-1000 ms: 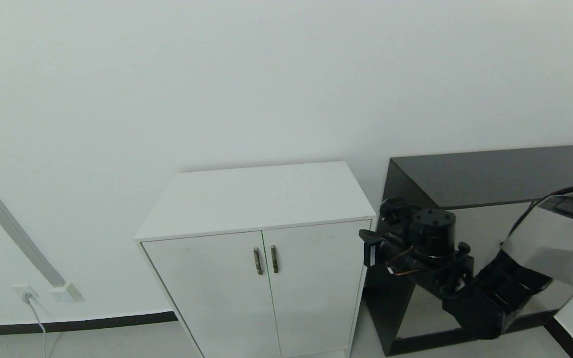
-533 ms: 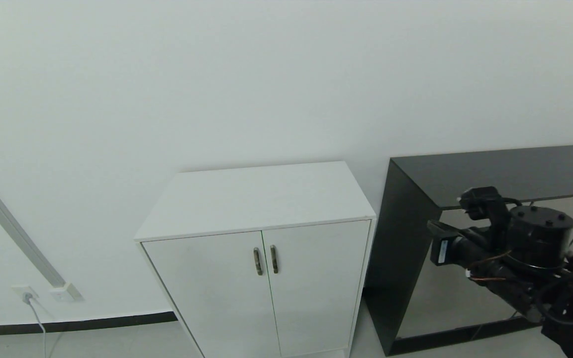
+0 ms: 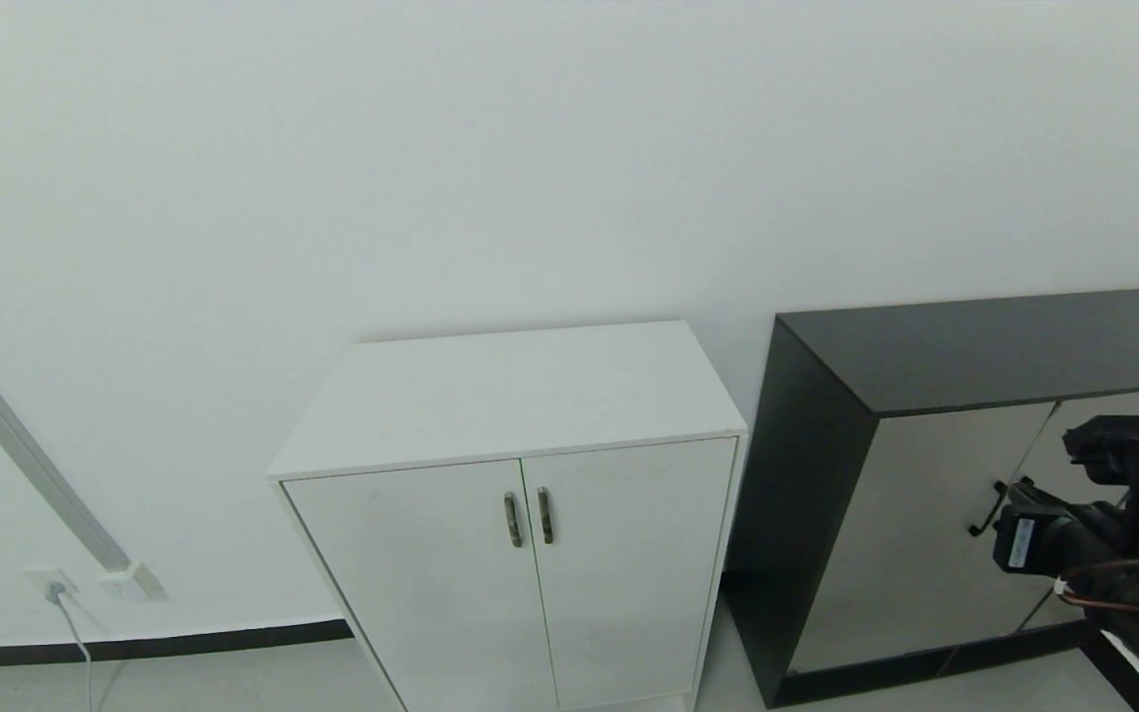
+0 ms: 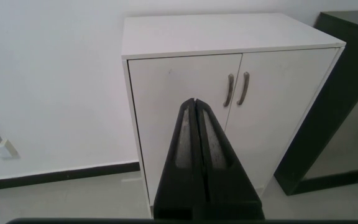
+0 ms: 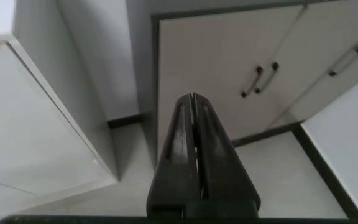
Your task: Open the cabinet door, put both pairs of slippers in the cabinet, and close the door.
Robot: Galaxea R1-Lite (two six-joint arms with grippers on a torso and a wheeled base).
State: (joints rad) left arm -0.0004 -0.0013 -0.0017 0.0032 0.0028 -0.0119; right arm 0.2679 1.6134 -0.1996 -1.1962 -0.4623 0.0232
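White two-door cabinet stands against the wall with both doors shut, so its inside is hidden; its two dark bar handles flank the centre seam. A black cabinet with pale glossy doors sits just beside it on the right. The left gripper hangs before the white cabinet and the right gripper before the black one, each with fingers pressed together on nothing.

The white cabinet stands upright at lower centre, both doors shut, its two dark handles side by side.
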